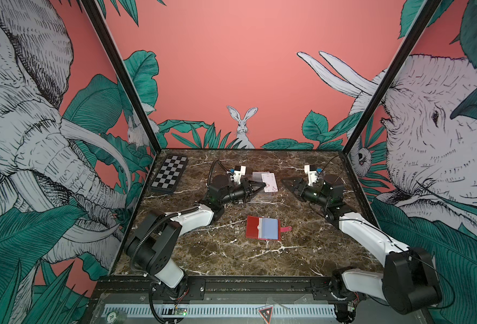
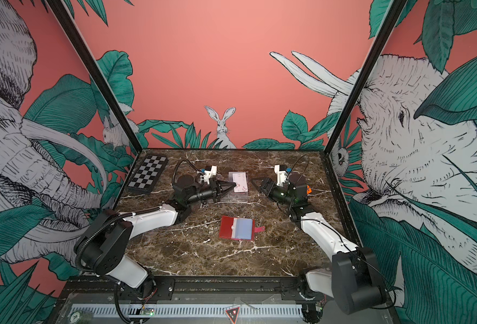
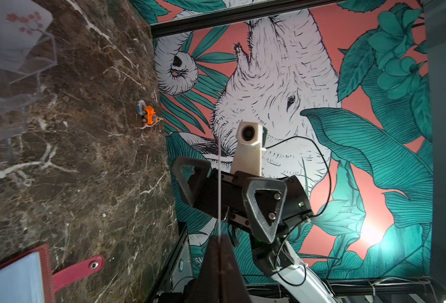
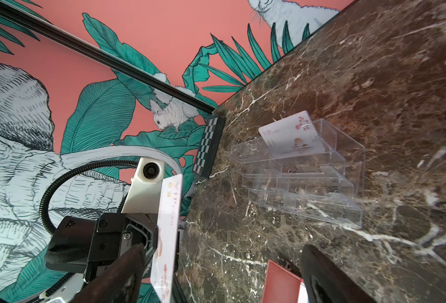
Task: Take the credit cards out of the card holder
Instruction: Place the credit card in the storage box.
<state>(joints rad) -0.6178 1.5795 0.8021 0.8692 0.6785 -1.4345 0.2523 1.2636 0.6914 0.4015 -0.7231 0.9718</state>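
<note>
The left gripper pinches one of the credit cards by its lower part, beside the clear rack toward the far edge of the desk, where another card leans in the back tier. The right gripper hangs spread and empty, near the rack's other side. The card holder lies open mid-desk; whether its sleeves hold more cards I cannot tell. The likely step is handing this card over: close the right gripper on it, and loosen the left only once the right holds it.
</note>
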